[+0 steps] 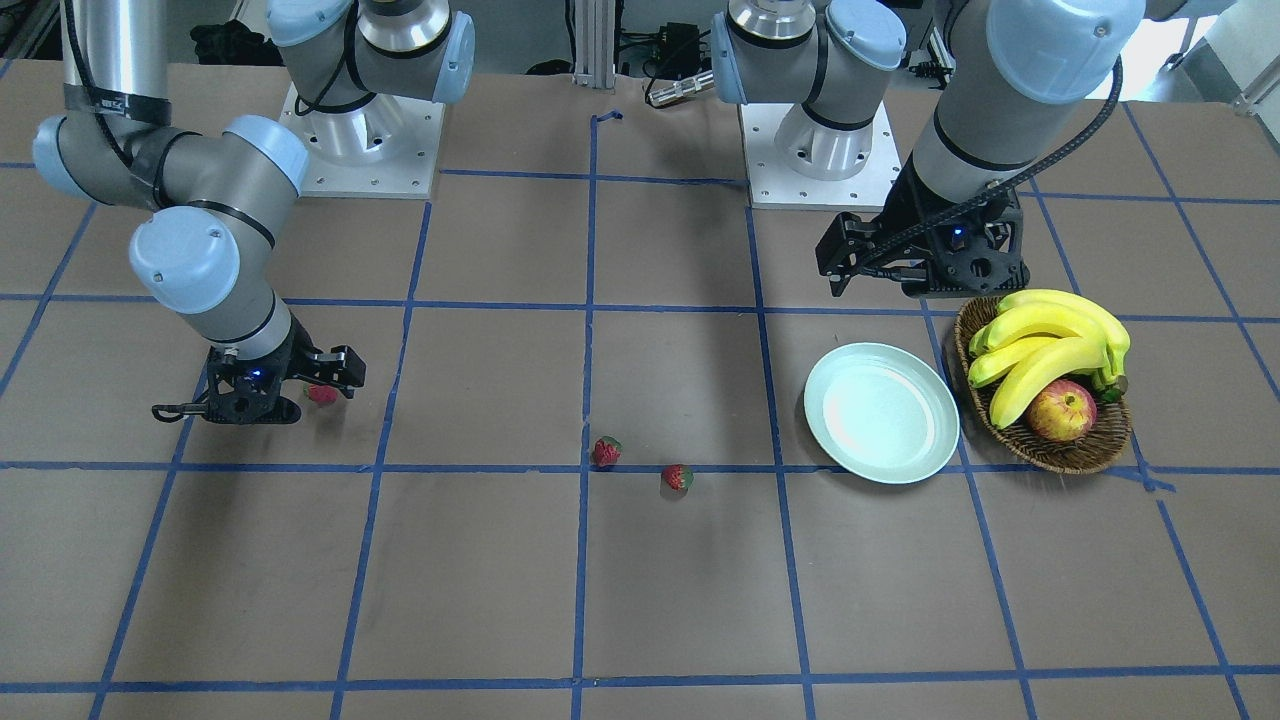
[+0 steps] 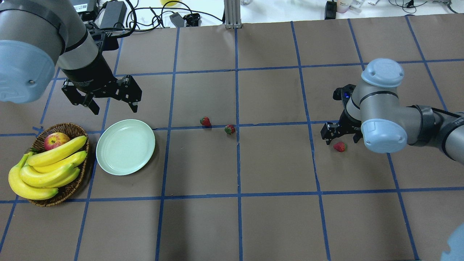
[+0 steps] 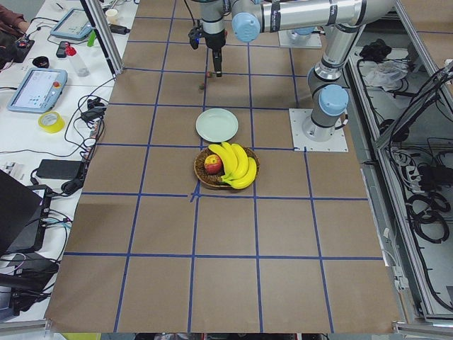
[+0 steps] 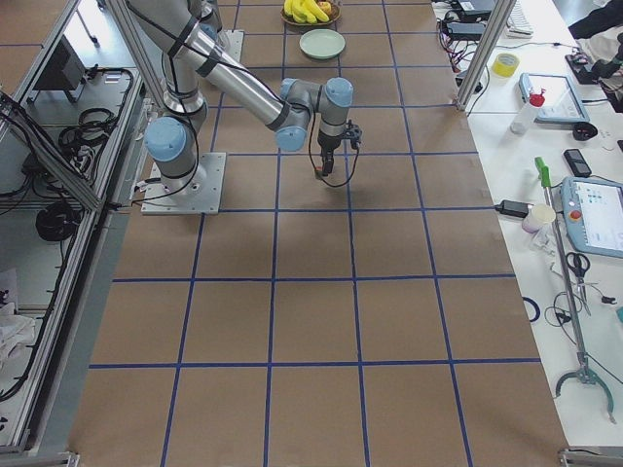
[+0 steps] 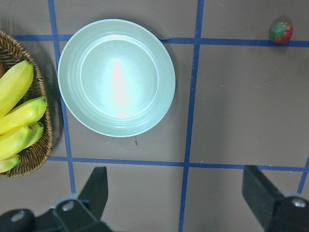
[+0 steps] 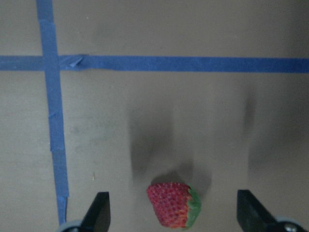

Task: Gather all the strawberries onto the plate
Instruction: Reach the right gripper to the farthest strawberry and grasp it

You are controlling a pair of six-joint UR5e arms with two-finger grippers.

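Three strawberries lie on the brown table. One [image 6: 173,204] sits between the fingers of my right gripper [image 6: 171,215], which is open and low over it; this berry also shows in the overhead view [image 2: 339,146] and the front view [image 1: 322,393]. The other two lie near the table's middle [image 2: 205,121] [image 2: 229,129]. The mint-green plate [image 2: 125,146] is empty. My left gripper [image 2: 114,107] hovers open and empty just beyond the plate [image 5: 116,77], with one strawberry [image 5: 281,32] at the wrist view's top right.
A wicker basket [image 2: 69,130] with bananas [image 2: 50,165] and an apple [image 2: 56,140] stands right beside the plate, on its outer side. Blue tape lines cross the table.
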